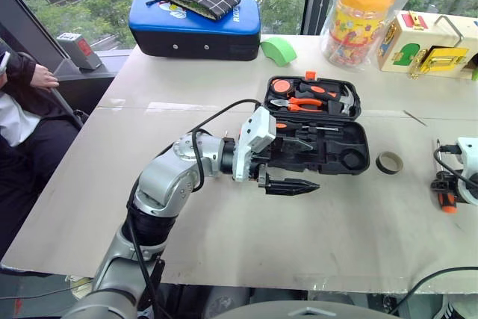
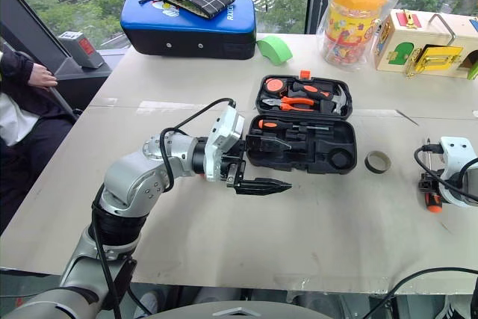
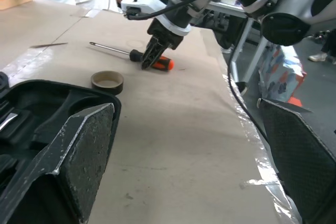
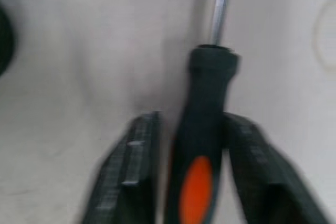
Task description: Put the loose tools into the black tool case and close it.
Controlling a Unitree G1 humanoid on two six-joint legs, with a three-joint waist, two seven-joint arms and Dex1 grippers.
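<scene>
Right wrist view showed the right gripper [image 4: 191, 174] closing around a screwdriver [image 4: 202, 145], not clearly clamped. Left gripper [image 1: 293, 186] hung open at 7 o'clock of the black tool case [image 1: 317, 128].

Tape roll [image 1: 389, 162] right of case [image 1: 317, 128] (open).

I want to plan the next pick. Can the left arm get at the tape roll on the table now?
Probably yes: the tape roll lies alone on bare table beside the black tool case, and the open left gripper has nothing between them.
</scene>
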